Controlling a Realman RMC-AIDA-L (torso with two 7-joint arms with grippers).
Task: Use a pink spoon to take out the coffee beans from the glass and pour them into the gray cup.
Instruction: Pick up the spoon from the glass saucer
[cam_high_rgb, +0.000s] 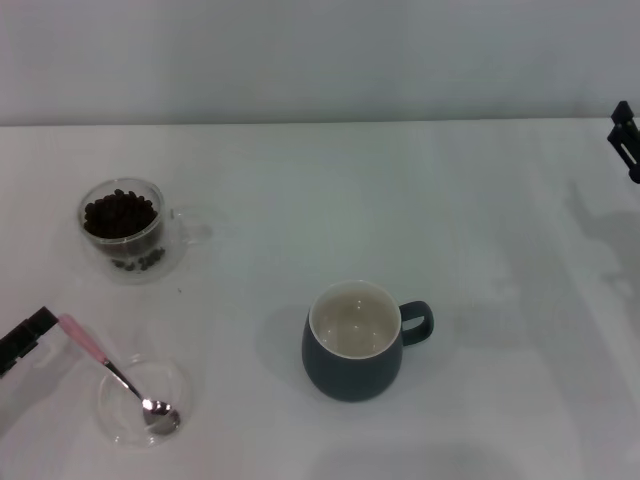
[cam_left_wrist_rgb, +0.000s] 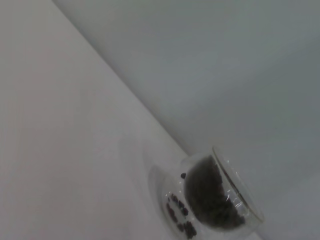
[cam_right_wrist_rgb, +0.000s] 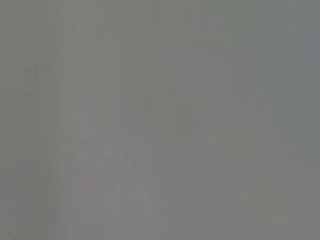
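Note:
The glass (cam_high_rgb: 125, 232) stands at the far left with a heap of coffee beans (cam_high_rgb: 120, 213) inside. The left wrist view shows the same glass (cam_left_wrist_rgb: 239, 186) and its coffee beans (cam_left_wrist_rgb: 207, 200) from the side. The pink spoon (cam_high_rgb: 110, 365) lies near the front left, its metal bowl resting in a flat clear saucer (cam_high_rgb: 168, 382) and its pink handle end pointing left. My left gripper (cam_high_rgb: 28, 333) sits at the left edge, right beside that pink end; contact is unclear. The gray cup (cam_high_rgb: 352, 375) stands in the middle, handle to the right, nothing inside. My right gripper (cam_high_rgb: 626, 138) hangs at the far right edge.
Everything rests on a white table (cam_high_rgb: 480, 220) that meets a plain pale wall at the back. The right wrist view shows only a flat grey surface.

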